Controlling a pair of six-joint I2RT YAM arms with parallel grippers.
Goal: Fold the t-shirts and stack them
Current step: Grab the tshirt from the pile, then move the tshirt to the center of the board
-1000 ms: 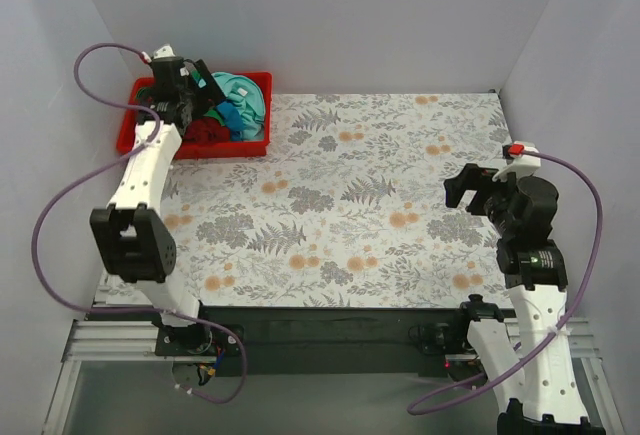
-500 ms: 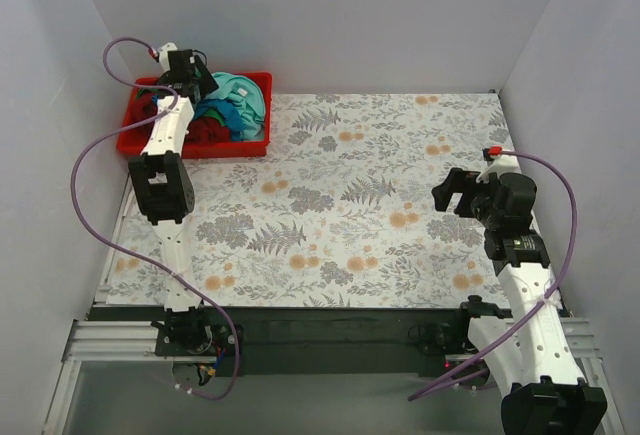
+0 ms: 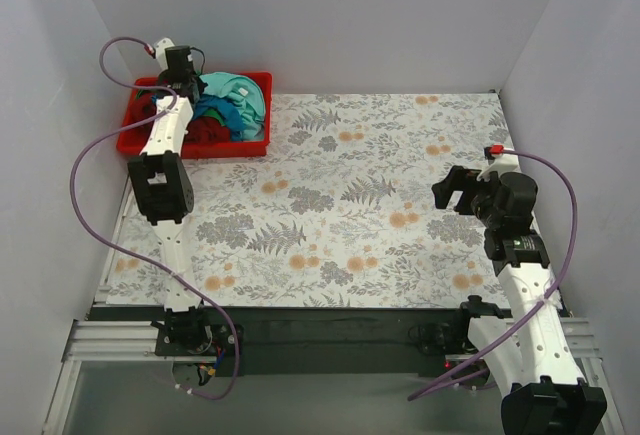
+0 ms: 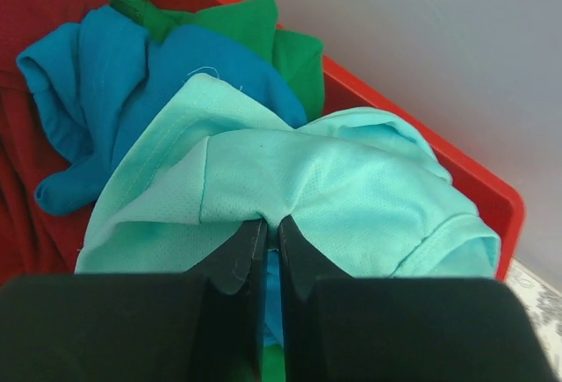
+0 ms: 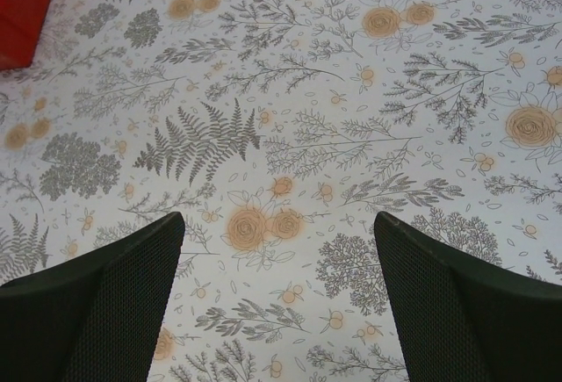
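Left gripper [image 4: 270,233] pinches a thin fold of mint shirt [image 4: 334,189] inside bin [image 4: 492,193]; it may slip, or drag blue shirt [image 4: 132,75] out. Right gripper [image 5: 279,220], far from bin, gapes empty.

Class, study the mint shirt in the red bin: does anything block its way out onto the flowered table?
Nothing visible does. The mint shirt lies topmost in the red bin, pinched by the left gripper; only the bin's low wall must be cleared. The right gripper hovers open, well aside.
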